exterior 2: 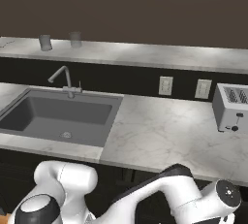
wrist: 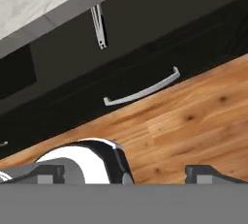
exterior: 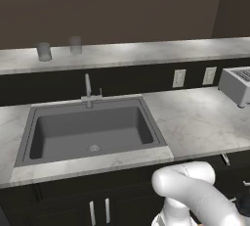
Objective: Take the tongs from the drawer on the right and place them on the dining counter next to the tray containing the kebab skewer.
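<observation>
Ahead of the tool [wrist: 126, 173], in the hand view, stand flat black cabinet fronts under the pale marble edge of the worktop table [wrist: 29, 0]. Its two dark fingertips [wrist: 208, 173] rise far apart at the bottom of that view, nothing between them. Straight beyond the gap between the tips, a long silver bar handle [wrist: 141, 91] lies across a black front, and farther out, nearer the marble edge, the silver tongs lie in the drawer [wrist: 145, 9]. That drawer is open, and the tool is well apart from both the handle and the tongs. Wood-plank floor [wrist: 193, 121] fills the space just past the tips.

Above the tool, in the left base view, the white arm [exterior: 195, 191] bends down in front of the black cabinets, below the marble worktop with its grey sink [exterior: 90, 129] and faucet [exterior: 88, 90]. A white toaster [exterior 2: 231, 106] stands on that worktop off to the right. Farther back and higher runs the dining counter, a long pale table [exterior: 146, 51], with two grey cups [exterior: 44, 51] near its left end.
</observation>
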You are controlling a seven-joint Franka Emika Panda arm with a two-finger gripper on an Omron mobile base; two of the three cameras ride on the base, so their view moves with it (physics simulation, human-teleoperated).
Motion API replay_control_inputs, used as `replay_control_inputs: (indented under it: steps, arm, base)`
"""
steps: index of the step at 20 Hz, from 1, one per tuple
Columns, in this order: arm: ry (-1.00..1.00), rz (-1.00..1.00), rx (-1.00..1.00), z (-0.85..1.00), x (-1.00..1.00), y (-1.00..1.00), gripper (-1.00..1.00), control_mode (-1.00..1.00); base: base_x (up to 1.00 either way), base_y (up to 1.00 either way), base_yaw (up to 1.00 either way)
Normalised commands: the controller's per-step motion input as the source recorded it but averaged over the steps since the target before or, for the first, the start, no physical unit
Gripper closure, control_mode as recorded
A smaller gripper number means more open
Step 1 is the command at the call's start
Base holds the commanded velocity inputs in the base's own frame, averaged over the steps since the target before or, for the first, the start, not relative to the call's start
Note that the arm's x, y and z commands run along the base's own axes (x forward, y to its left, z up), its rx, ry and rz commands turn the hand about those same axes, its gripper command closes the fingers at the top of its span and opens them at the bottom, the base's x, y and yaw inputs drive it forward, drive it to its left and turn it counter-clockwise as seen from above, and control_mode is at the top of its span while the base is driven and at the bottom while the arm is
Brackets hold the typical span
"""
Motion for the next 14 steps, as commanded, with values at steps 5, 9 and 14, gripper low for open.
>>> replay_control_inputs:
  steps: [5,9,14]
  arm:
    - [0.33,0.30,-0.04,0.53,0.09,0.39,-1.00,-1.00]
    - [0.19,0.27,0.00,0.48,0.12,0.36,-1.00,-1.00]
    - [0.11,0.34,0.01,0.18,0.27,0.21,-1.00,-1.00]
  base:
    - [0.00,0.00,0.00]
    - [0.00,0.00,0.00]
    - [0.00,0.00,0.00]
